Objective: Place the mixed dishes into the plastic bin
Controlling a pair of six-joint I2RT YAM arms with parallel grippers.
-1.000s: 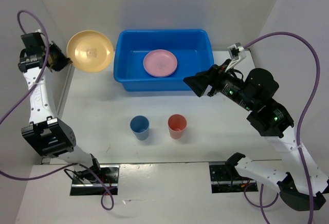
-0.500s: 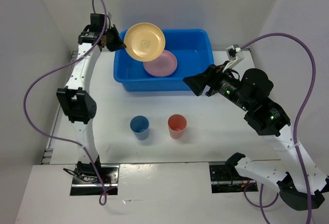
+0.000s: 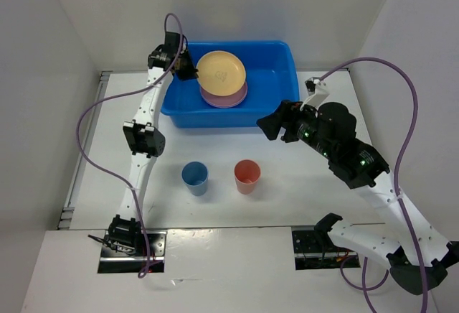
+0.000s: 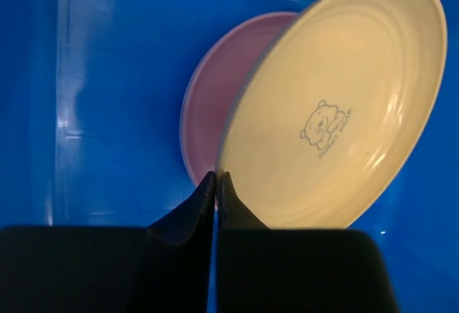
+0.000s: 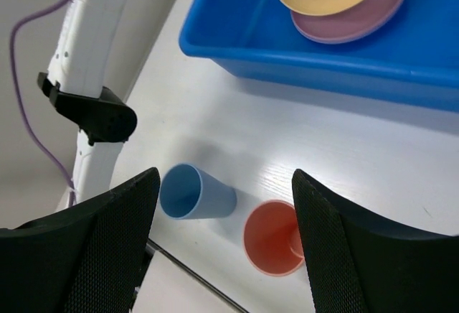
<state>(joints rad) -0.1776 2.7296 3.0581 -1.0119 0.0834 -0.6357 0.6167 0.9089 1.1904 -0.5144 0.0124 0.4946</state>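
the yellow-orange plate (image 3: 221,71) hangs tilted inside the plastic bin (image 3: 215,118), over its left half, with the hollow face and a small printed bear turned up toward the overhead camera. at its left edge the left gripper (image 3: 189,69) reaches in over the bin's far left corner. in the left wrist view the two dark fingers (image 4: 204,198) are pressed together on the plate's rim, so the plate (image 4: 337,97) is pinched and held off the floor of the bin (image 4: 107,76). just beneath it a pink plate (image 3: 231,98) lies flat on the bin's bottom, partly covered by the yellow-orange one. whether the two plates touch cannot be told.

nearer the arm bases, on the white table (image 3: 215,148), the blue cup (image 3: 194,177) stands upright with its mouth up. the coral red cup (image 3: 247,176) stands upright just to its right, with a gap between them, and both are outside the bin.

further right, the right gripper (image 3: 267,120) hovers by the bin's near right corner, outside the rim. in the right wrist view its padded fingers (image 5: 107,241) are spread wide with nothing between them, framing the two cups (image 5: 193,193) (image 5: 276,237) below.
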